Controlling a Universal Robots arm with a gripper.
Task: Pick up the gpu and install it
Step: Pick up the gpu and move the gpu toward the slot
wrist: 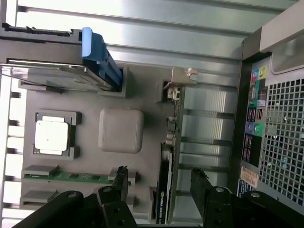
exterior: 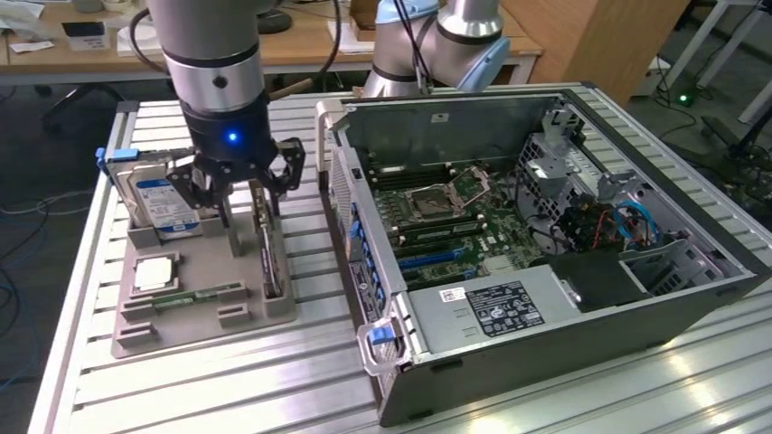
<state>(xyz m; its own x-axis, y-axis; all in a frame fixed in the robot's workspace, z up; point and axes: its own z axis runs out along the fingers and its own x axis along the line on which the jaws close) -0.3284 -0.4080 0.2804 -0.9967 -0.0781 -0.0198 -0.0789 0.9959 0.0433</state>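
Note:
The gpu (exterior: 270, 262) stands on its edge in a slot of the grey holder tray (exterior: 205, 312), a thin green card with a dark cooler face. In the wrist view the gpu (wrist: 170, 156) is seen edge-on, its pale metal bracket (wrist: 183, 78) at the far end. My gripper (exterior: 248, 190) hangs just above the card with its black fingers spread. In the wrist view the gripper (wrist: 160, 183) is open, one finger on each side of the card and clear of it.
On the same tray stand a silver hard drive (exterior: 163, 203) with a blue label, a CPU (exterior: 155, 271) and a narrow memory stick (exterior: 199, 297). The open computer case (exterior: 627, 298) lies at the exterior view's right, motherboard (exterior: 447, 217) exposed. A second arm stands behind it.

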